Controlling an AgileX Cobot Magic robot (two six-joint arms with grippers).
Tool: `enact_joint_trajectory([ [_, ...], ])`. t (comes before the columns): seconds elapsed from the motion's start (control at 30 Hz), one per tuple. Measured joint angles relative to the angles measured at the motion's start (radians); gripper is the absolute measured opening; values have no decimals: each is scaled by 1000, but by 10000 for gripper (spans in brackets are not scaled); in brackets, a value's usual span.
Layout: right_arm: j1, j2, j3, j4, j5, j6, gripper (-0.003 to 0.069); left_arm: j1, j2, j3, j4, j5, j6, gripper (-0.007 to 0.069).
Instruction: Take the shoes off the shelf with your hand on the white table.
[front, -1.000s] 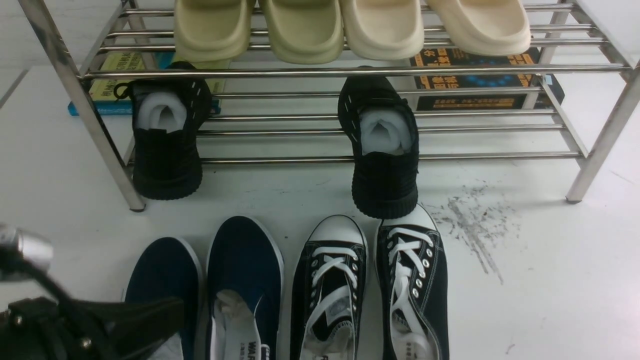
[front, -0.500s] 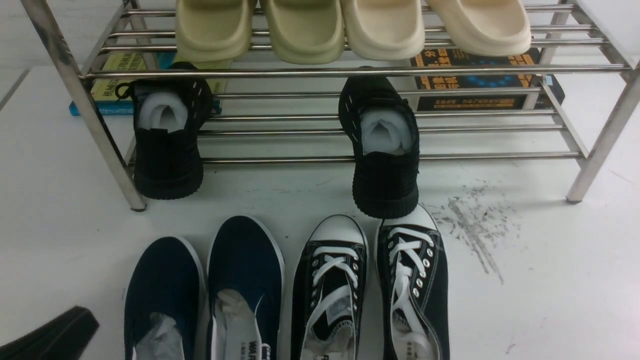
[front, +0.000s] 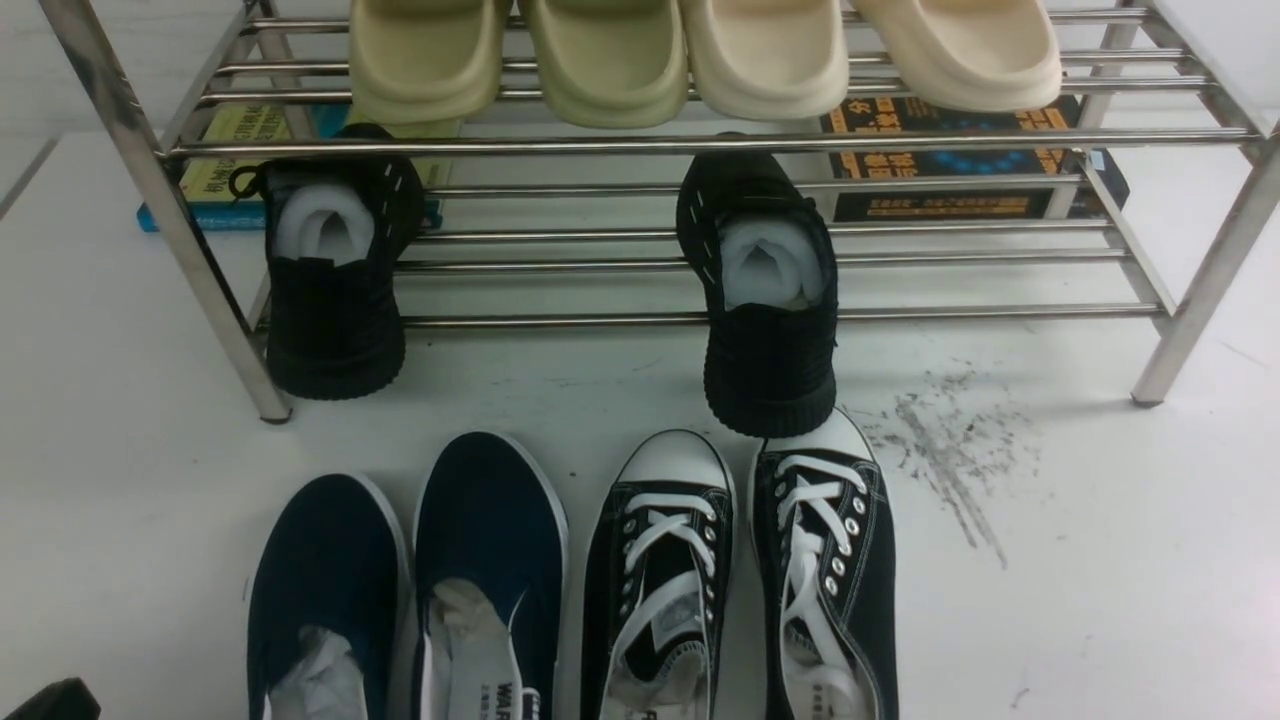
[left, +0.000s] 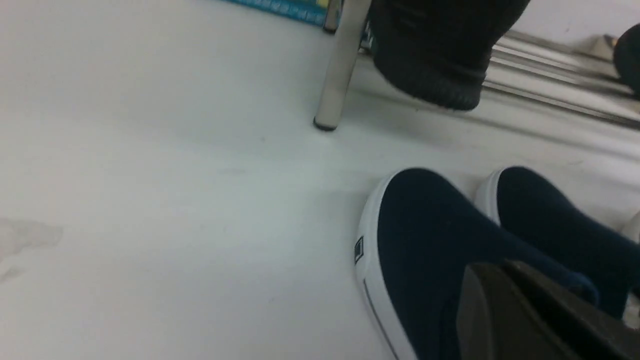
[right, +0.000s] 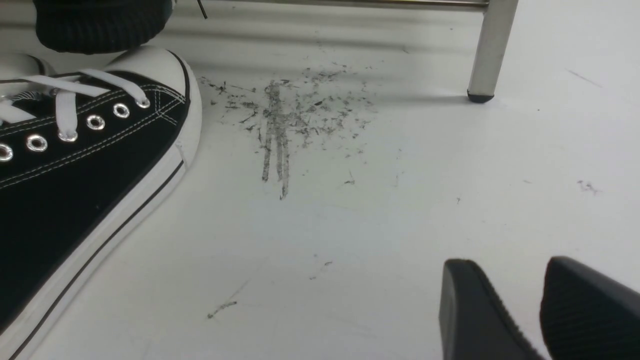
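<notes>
looking down at the white table (front: 1100, 560), i see both navy slip-ons (front: 410, 590) standing side by side off the steel shoe rack (front: 700, 142), next to the black lace-up sneakers (front: 740, 580) — that part reads as done. two black knit sneakers (front: 770, 300) sit on the bottom rails, toes pointing to the back, with pale slides (front: 700, 55) above. my left gripper (left: 525, 310) hangs beside the slip-ons, fingers pressed together, holding nothing. my right gripper (right: 542, 310) hovers over bare table, fingers slightly parted — empty.

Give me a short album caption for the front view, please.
Navy slip-ons and black lace-up sneakers lined up on the white table before a steel shoe rack.
</notes>
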Motion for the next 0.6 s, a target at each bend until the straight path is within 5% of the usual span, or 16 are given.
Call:
enact_joint_trajectory([
  [0.33, 0, 0, 0, 0, 0, 0, 237, -3, 0, 51, 108, 27, -173, 52],
  [0.6, 0, 0, 0, 0, 0, 0, 237, -3, 0, 51, 117, 27, -174, 54],
])
